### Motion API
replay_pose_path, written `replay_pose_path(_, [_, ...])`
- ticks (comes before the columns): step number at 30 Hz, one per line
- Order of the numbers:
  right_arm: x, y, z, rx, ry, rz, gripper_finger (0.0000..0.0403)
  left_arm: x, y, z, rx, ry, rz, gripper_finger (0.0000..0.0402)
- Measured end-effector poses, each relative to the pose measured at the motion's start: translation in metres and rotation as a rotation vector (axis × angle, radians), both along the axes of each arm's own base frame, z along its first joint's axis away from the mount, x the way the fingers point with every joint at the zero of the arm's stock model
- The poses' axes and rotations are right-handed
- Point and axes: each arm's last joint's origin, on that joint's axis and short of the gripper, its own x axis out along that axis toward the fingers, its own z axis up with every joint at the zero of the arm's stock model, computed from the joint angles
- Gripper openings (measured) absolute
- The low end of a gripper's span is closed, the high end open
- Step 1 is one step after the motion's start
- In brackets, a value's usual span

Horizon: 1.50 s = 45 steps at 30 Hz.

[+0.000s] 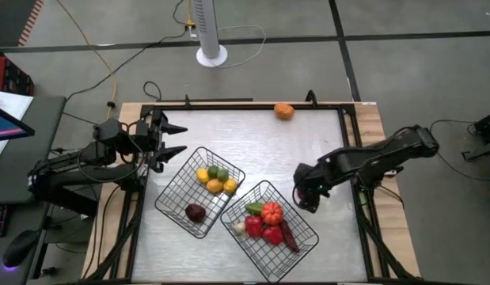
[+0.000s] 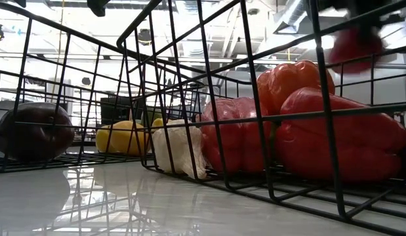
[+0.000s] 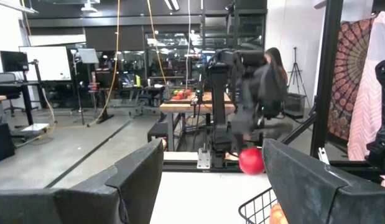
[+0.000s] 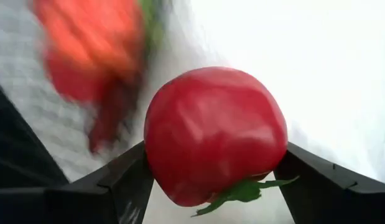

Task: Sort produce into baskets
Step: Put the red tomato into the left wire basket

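From above, the right gripper (image 1: 308,199) hides the red tomato (image 4: 215,134) it clamps; the left gripper (image 1: 175,138) waits released near the table's (image 1: 252,150) left edge.

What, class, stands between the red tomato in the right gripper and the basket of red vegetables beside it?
Nothing visible. The right gripper holds the tomato just beside the right basket, with only bare table between them.
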Motion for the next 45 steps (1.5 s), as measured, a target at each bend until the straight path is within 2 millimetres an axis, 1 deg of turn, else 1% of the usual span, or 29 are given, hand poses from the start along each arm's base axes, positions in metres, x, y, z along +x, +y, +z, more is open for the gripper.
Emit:
replay_pose_path(3, [0.008, 0.002, 0.016, -0.074, -0.225, 0.015, 0.0323, 0.000, 0.000, 0.000, 0.001, -0.003, 0.000, 0.0261])
replay_pose_path(7, [0.031, 0.005, 0.027, -0.103, -0.481, 0.110, 0.0323, 0.000, 0.000, 0.001, -0.003, -0.010, -0.001, 0.0261])
replay_pose_path(10, [0.057, 0.009, 0.028, -0.068, -0.631, 0.216, 0.0323, 0.000, 0.000, 0.001, -0.003, -0.010, -0.001, 0.0261])
replay_pose_path(12, [0.074, 0.010, 0.024, -0.054, -0.701, 0.278, 0.0323, 0.000, 0.000, 0.001, 0.000, -0.010, 0.000, 0.0261])
replay_pose_path(14, [0.090, 0.007, 0.016, -0.077, -0.740, 0.296, 0.0323, 0.000, 0.000, 0.001, 0.002, -0.011, 0.001, 0.0261])
replay_pose_path(18, [0.117, -0.010, -0.005, -0.141, -0.746, 0.317, 0.0323, 0.000, 0.000, 0.001, 0.002, -0.011, 0.001, 0.0261])
replay_pose_path(21, [0.130, -0.024, -0.019, -0.197, -0.709, 0.339, 0.0323, 0.000, 0.000, 0.001, 0.002, -0.010, 0.001, 0.0261])
replay_pose_path(24, [0.142, -0.037, -0.021, -0.243, -0.694, 0.366, 0.0324, 0.000, 0.000, 0.001, 0.005, -0.010, 0.002, 0.0261])
replay_pose_path(26, [0.151, -0.043, -0.017, -0.277, -0.714, 0.383, 0.0324, 0.000, 0.000, 0.001, 0.014, -0.009, 0.003, 0.0261])
replay_pose_path(31, [0.169, -0.054, -0.014, -0.320, -0.721, 0.405, 0.0324, 0.000, 0.000, 0.001, 0.028, -0.006, 0.006, 0.0261])
replay_pose_path(35, [0.178, -0.061, -0.013, -0.286, -0.721, 0.412, 0.0332, 0.000, 0.000, 0.001, 0.028, -0.007, 0.006, 0.0261])
replay_pose_path(39, [0.185, -0.065, -0.019, -0.278, -0.710, 0.409, 0.0357, 0.000, 0.000, 0.001, 0.028, -0.006, 0.007, 0.0261])
replay_pose_path(43, [0.184, -0.070, -0.021, -0.269, -0.693, 0.406, 0.0389, 0.000, 0.000, 0.001, 0.028, -0.007, 0.007, 0.0261])
replay_pose_path(45, [0.183, -0.070, -0.020, -0.267, -0.689, 0.407, 0.0396, 0.000, 0.000, 0.001, 0.028, -0.007, 0.007, 0.0261])
